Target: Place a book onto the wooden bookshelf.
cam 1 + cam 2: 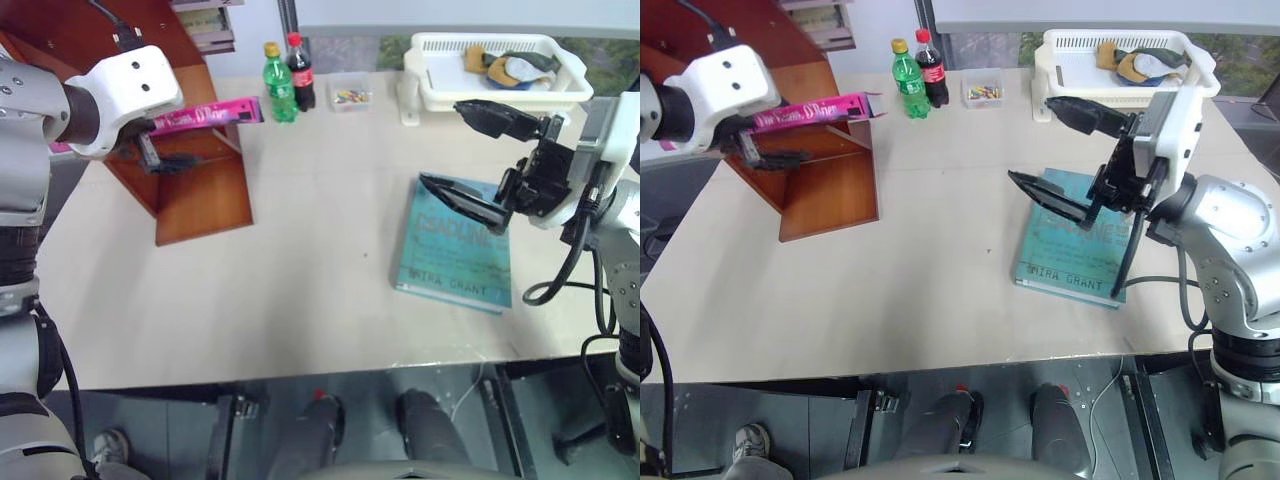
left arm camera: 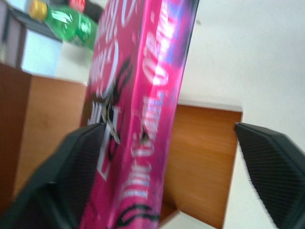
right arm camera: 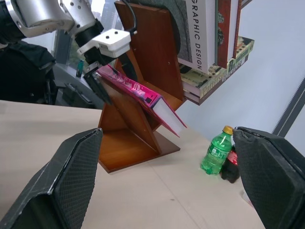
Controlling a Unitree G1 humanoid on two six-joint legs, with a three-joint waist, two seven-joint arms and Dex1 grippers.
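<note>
The bright pink book (image 1: 205,114) lies tilted on a slanted board of the reddish-brown wooden bookshelf (image 1: 200,195) at the table's left. Its free end pokes out past the shelf's edge. My left gripper (image 2: 169,129) is open around the book's near end: one finger (image 2: 71,176) touches the cover, while the other finger (image 2: 271,171) stands well apart from the spine. In the right wrist view the book (image 3: 143,95) rests on the sloping board. Off to the right, my right gripper (image 1: 445,143) hovers open and empty, pointing left.
A teal-blue book (image 1: 455,250) lies flat under the right gripper. At the back stand a green bottle (image 1: 279,85), a cola bottle (image 1: 300,72), a small clear box (image 1: 350,97) and a white basket (image 1: 480,38). Upright books (image 3: 209,28) fill an upper shelf.
</note>
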